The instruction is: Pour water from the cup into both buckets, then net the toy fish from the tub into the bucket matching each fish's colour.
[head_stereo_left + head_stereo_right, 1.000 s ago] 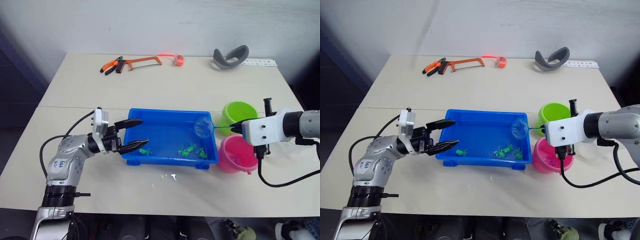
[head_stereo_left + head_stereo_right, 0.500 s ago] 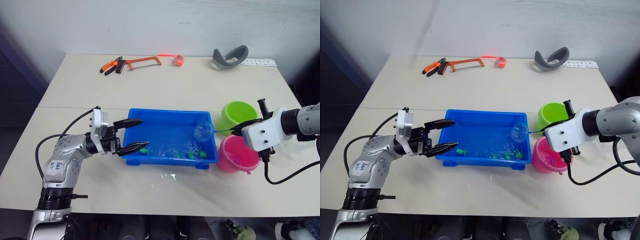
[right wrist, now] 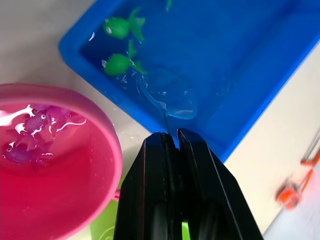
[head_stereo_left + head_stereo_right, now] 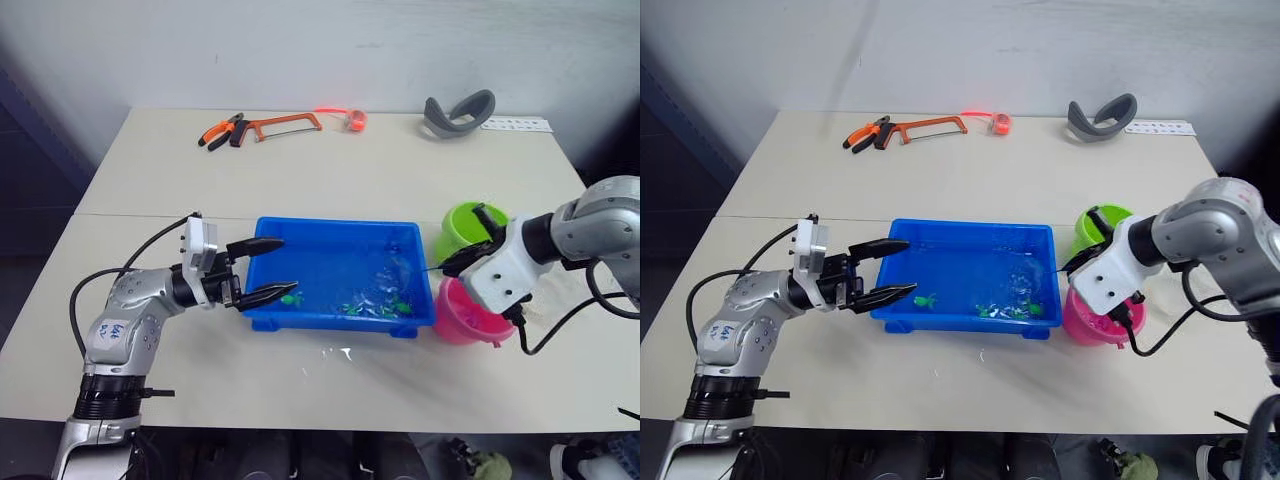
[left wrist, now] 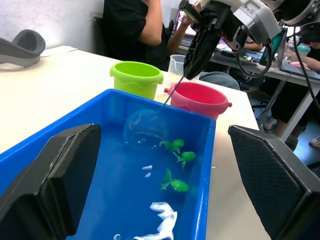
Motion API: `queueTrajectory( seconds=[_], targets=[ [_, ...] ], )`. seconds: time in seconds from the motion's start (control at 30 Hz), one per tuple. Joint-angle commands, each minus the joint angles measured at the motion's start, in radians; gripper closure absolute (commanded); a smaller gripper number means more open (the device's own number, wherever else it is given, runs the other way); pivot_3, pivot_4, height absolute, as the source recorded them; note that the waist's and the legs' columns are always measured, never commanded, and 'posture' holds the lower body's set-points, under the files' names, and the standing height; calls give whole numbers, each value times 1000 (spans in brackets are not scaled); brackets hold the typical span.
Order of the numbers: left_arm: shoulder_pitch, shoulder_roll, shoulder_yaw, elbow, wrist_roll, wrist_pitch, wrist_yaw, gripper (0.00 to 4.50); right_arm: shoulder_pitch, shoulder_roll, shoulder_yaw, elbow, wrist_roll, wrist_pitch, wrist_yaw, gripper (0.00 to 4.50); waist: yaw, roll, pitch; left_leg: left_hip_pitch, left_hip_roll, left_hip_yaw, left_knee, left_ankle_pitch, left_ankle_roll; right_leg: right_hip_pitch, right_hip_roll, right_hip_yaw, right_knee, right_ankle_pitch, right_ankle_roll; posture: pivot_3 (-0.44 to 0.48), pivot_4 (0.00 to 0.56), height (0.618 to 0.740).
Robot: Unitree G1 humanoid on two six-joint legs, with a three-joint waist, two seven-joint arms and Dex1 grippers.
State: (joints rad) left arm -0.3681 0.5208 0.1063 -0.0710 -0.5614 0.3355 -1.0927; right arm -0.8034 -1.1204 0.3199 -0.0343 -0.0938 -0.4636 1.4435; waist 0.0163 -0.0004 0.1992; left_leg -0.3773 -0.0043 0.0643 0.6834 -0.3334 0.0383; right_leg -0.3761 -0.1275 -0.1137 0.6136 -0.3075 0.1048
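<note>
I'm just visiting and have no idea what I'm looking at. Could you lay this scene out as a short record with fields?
Tub: blue tub holding water
Fish in tub: green toy fish near its right end
Net: net dipped into the water beside them
Right tool: right tool shut on the net's handle
Left tool: left tool open at the tub's left end
Pink bucket: pink bucket with pink fish in water
Green bucket: green bucket behind it
</note>
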Motion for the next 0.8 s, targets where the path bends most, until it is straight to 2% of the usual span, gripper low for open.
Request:
queueTrajectory(
  seconds=[0.03,0.43,0.8],
  targets=[
    [-15,-8,-1,-20,-15,-15,2,52,-72,6,5,3,17,-33,71,4500,-1,0,0,0,0,0,0,0,0,0,0,0,0,0,0,0,150,740],
    [-32,-2,-13,-12,-8,-18,-18,52,-173,23,53,106,-61,-105,129,4500,-10,0,0,0,0,0,0,0,0,0,0,0,0,0,0,0,150,740],
    [-49,3,-23,13,1,-30,-40,52,-179,-25,175,-33,34,80,171,4500,-15,0,0,0,0,0,0,0,0,0,-1,0,1,0,0,0,150,740]
  ],
)
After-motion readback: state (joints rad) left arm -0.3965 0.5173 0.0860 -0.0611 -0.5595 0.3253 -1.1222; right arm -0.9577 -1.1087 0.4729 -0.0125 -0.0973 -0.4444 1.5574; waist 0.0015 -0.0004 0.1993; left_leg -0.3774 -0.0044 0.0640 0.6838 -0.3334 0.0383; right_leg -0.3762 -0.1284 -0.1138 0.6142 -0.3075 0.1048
